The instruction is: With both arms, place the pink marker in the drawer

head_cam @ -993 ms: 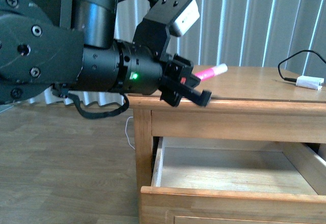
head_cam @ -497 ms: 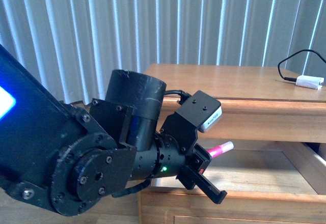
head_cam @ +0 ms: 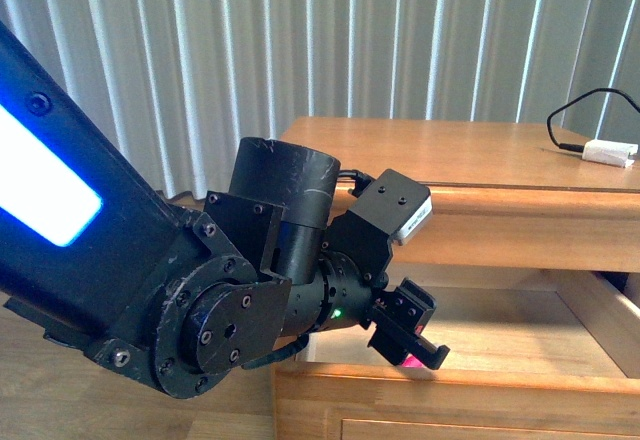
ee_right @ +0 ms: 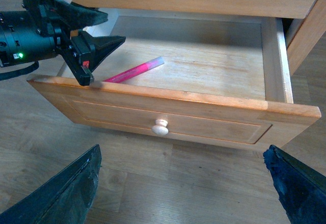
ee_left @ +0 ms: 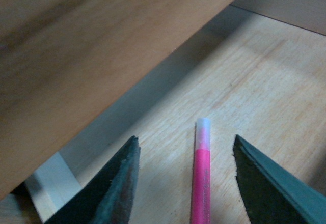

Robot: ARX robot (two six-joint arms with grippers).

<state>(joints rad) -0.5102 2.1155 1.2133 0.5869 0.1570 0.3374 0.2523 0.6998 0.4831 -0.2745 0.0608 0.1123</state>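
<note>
The pink marker [ee_right: 135,70] lies flat on the floor of the open top drawer [ee_right: 173,117], near its left side. In the left wrist view the marker [ee_left: 201,183] rests between my open jaws, touching neither. My left gripper [ee_left: 185,138] is open and reaches down into the drawer [head_cam: 450,385]; it also shows in the right wrist view [ee_right: 97,56]. In the front view the left gripper [head_cam: 410,335] hides all but a pink sliver of the marker [head_cam: 410,360]. My right gripper [ee_right: 182,150] is open and empty, out in front of the drawer above the floor.
A white adapter [head_cam: 610,152] with a black cable lies on the cabinet top [head_cam: 430,140] at the far right. The drawer's round knob [ee_right: 160,127] faces my right gripper. Wood flooring [ee_right: 153,183] lies below. Vertical blinds hang behind the cabinet.
My left arm came down from the cabinet top into the drawer with the marker. The jaws have opened and the marker now lies on the drawer floor.
</note>
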